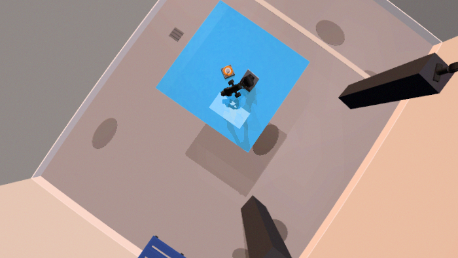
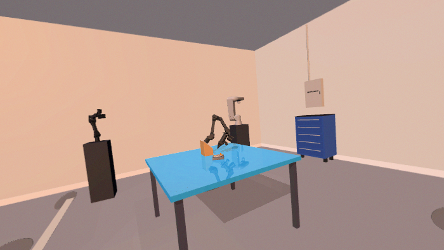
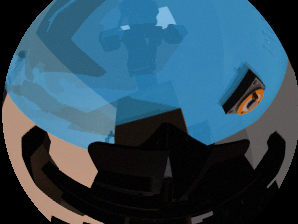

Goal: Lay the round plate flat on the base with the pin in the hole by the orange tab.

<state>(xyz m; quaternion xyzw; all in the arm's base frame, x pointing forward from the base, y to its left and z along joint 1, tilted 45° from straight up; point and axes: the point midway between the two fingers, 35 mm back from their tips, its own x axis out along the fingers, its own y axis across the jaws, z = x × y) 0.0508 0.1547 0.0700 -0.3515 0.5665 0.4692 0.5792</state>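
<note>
Plate [image 1: 228, 71]: small, round, orange-rimmed with a pale centre, sitting on a square dark base [image 1: 224, 74] on the glossy blue table [image 1: 196, 62]. Gripper [image 1: 229, 92] black, jaws clenched tight, empty, hovering over the table beside the plate, apart from it. Wrist view catches the plate [image 3: 249, 99] at right edge, off to the side of the fingers.

The tabletop [image 1: 203, 49] is bright blue. The round plate [image 1: 227, 70] is orange with a pale centre on a brown base [image 1: 226, 76]. The gripper [image 1: 229, 92] is black.
</note>
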